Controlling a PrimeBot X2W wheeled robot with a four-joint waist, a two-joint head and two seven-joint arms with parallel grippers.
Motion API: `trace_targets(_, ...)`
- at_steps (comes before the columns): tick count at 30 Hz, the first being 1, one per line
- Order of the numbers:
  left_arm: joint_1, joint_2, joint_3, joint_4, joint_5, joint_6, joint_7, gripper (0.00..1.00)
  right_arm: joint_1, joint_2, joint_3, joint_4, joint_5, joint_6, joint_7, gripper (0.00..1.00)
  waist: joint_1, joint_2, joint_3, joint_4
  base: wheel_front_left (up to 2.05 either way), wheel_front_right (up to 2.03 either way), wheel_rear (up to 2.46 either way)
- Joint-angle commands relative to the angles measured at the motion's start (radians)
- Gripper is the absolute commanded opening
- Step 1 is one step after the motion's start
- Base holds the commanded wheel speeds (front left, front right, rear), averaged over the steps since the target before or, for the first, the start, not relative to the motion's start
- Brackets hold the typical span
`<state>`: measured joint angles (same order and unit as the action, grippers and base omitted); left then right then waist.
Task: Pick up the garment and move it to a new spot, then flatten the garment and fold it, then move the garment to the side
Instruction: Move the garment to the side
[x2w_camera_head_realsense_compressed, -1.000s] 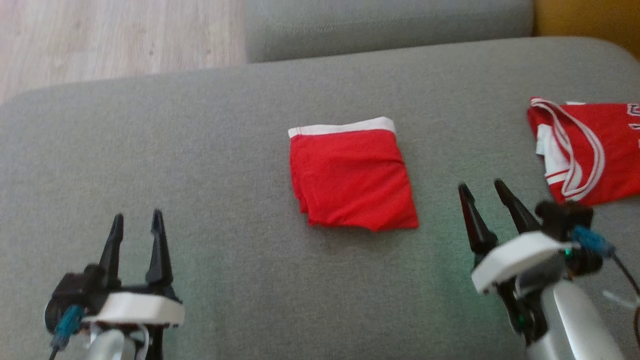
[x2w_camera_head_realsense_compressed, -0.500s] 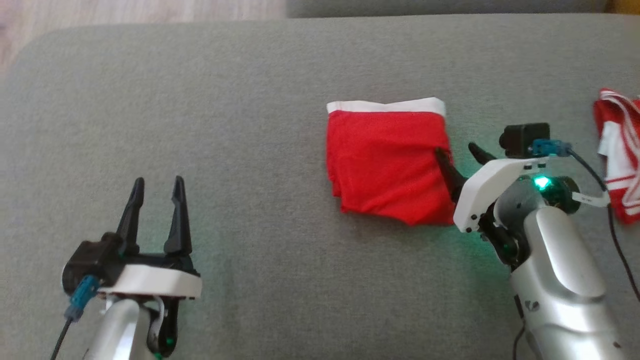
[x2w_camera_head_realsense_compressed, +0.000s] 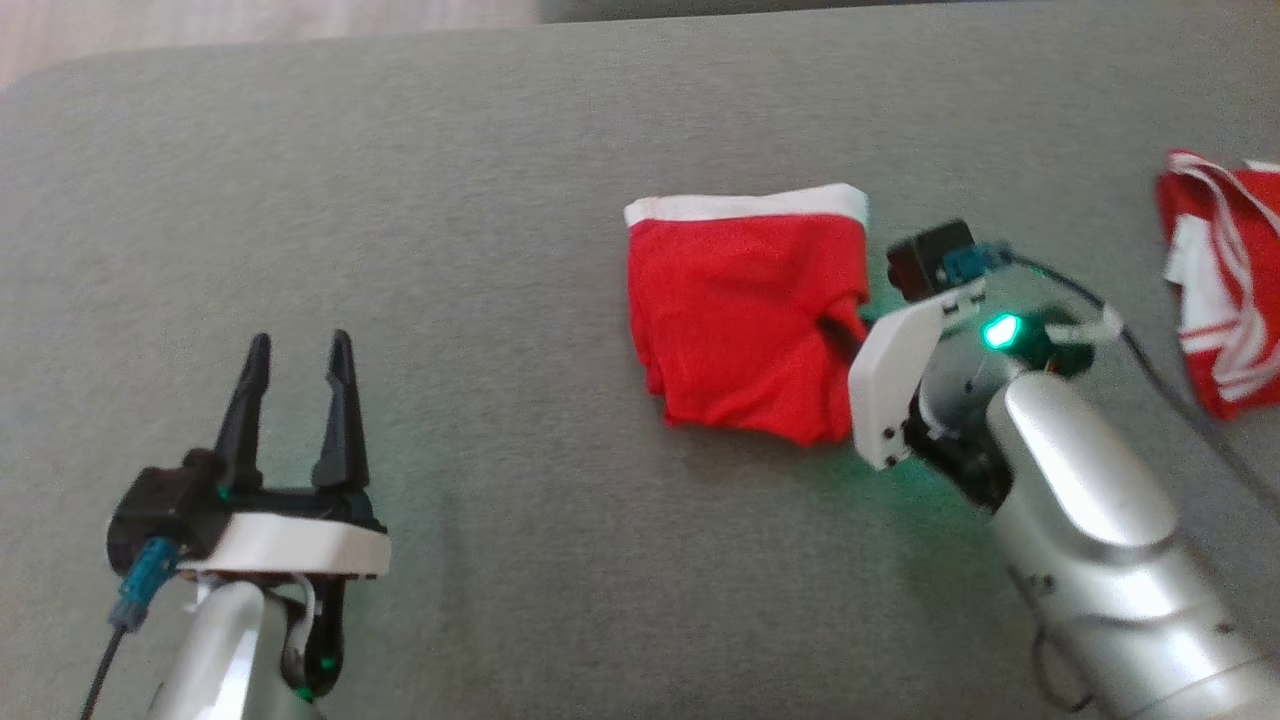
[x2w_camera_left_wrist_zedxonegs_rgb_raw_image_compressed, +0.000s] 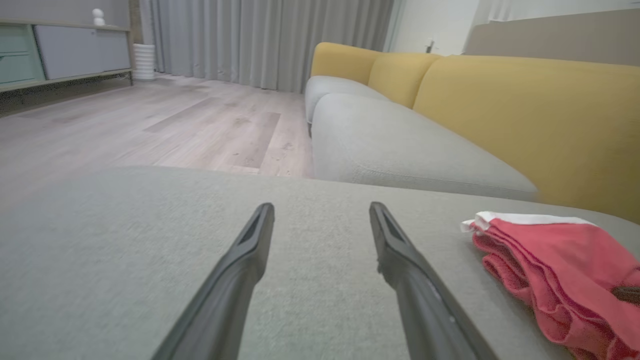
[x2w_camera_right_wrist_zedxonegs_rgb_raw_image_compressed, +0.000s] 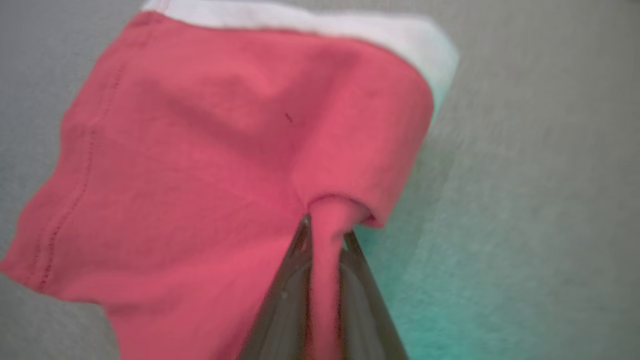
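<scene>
The garment (x2w_camera_head_realsense_compressed: 740, 310) is a folded red piece with a white band along its far edge, lying mid-cushion; it also shows in the right wrist view (x2w_camera_right_wrist_zedxonegs_rgb_raw_image_compressed: 210, 145) and at the right of the left wrist view (x2w_camera_left_wrist_zedxonegs_rgb_raw_image_compressed: 550, 265). My right gripper (x2w_camera_head_realsense_compressed: 840, 330) (x2w_camera_right_wrist_zedxonegs_rgb_raw_image_compressed: 325, 230) is shut on a pinched fold at the garment's right edge, the red cloth squeezed between the two dark fingers. My left gripper (x2w_camera_head_realsense_compressed: 295, 365) (x2w_camera_left_wrist_zedxonegs_rgb_raw_image_compressed: 320, 210) stands open over bare cushion at the lower left, well apart from the garment, with nothing between its fingers.
A grey sofa cushion (x2w_camera_head_realsense_compressed: 500, 180) carries everything. A second red garment with white stripes (x2w_camera_head_realsense_compressed: 1220, 290) lies at the right edge. In the left wrist view a yellow sofa back (x2w_camera_left_wrist_zedxonegs_rgb_raw_image_compressed: 525, 110), another grey seat (x2w_camera_left_wrist_zedxonegs_rgb_raw_image_compressed: 400, 145) and wooden floor (x2w_camera_left_wrist_zedxonegs_rgb_raw_image_compressed: 150, 120) lie beyond.
My right gripper moved down and left to the garment's right edge and shut on a fold of it. The head camera shifted. The left gripper stayed open in place.
</scene>
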<state>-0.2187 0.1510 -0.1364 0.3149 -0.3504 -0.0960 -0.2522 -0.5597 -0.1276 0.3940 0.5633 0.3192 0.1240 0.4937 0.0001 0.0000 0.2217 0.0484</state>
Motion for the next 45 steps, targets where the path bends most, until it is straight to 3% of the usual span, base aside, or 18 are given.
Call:
trace_targets(1, -0.022, 0.025, 0.045, -0.043, 0.007, 0.005, -0.009, 1.00, -0.066, -0.048, 0.066, -0.081, 0.012, 0.007, 0.022, 0.00, -0.0001, 0.0000, 0.003, -0.057, 0.00, 0.00, 0.00)
trace_targets(8, -0.021, 0.037, 0.069, -0.093, 0.012, 0.014, -0.009, 1.00, -0.193, -0.318, 0.262, -0.276, 0.061, 0.007, 0.079, 0.00, -0.0001, 0.0000, 0.032, -0.195, 0.00, 0.00, 0.00)
trace_targets(9, -0.021, 0.037, 0.069, -0.093, 0.012, 0.014, -0.009, 1.00, -0.193, -0.318, 0.262, -0.276, 0.061, 0.007, 0.079, 0.00, -0.0001, 0.0000, 0.032, -0.195, 0.00, 0.00, 0.00)
trace_targets(11, -0.029, 0.041, 0.066, -0.098, 0.013, 0.011, -0.009, 1.00, -0.228, -0.387, 0.301, -0.291, 0.072, 0.007, 0.067, 0.00, -0.0001, 0.0000, 0.049, -0.225, 0.00, 0.00, 0.00)
trace_targets(17, -0.058, 0.058, 0.047, -0.119, 0.025, 0.009, 0.004, 1.00, -0.309, -0.526, 0.313, -0.228, 0.112, 0.007, -0.010, 0.00, -0.0001, 0.0000, 0.114, -0.289, 0.00, 0.00, 0.00)
trace_targets(22, -0.075, 0.082, 0.040, -0.147, 0.035, 0.010, 0.026, 1.00, -0.349, -0.588, 0.272, -0.133, 0.076, 0.007, -0.101, 0.00, -0.0001, 0.0000, 0.161, -0.324, 0.00, 0.00, 0.00)
trace_targets(28, -0.089, 0.109, 0.030, -0.181, 0.042, 0.010, 0.059, 1.00, -0.341, -0.547, 0.155, 0.049, 0.055, 0.007, -0.192, 0.02, -0.0001, 0.0000, 0.201, -0.348, 0.00, 0.00, 0.00)
trace_targets(29, -0.091, 0.113, 0.030, -0.183, 0.042, 0.009, 0.062, 1.00, -0.340, -0.537, 0.143, 0.067, 0.042, 0.007, -0.208, 0.91, -0.0001, 0.0000, 0.203, -0.350, 0.00, 0.00, 0.00)
trace_targets(30, -0.092, 0.116, 0.029, -0.186, 0.041, 0.009, 0.064, 1.00, -0.339, -0.524, 0.123, 0.087, 0.029, 0.007, -0.224, 1.00, -0.0001, 0.0000, 0.205, -0.351, 0.00, 0.00, 0.00)
trace_targets(38, -0.076, 0.118, 0.025, -0.168, 0.037, 0.017, 0.060, 1.00, -0.304, -0.419, -0.016, 0.213, -0.028, 0.007, -0.284, 1.00, -0.0001, 0.0000, 0.156, -0.328, 0.00, 0.00, 0.00)
trace_targets(45, -0.008, 0.070, 0.034, -0.117, -0.011, 0.022, 0.023, 1.00, -0.190, -0.301, -0.070, 0.119, 0.001, 0.007, -0.393, 1.00, -0.0001, 0.0000, 0.018, -0.268, 0.00, 0.00, 0.00)
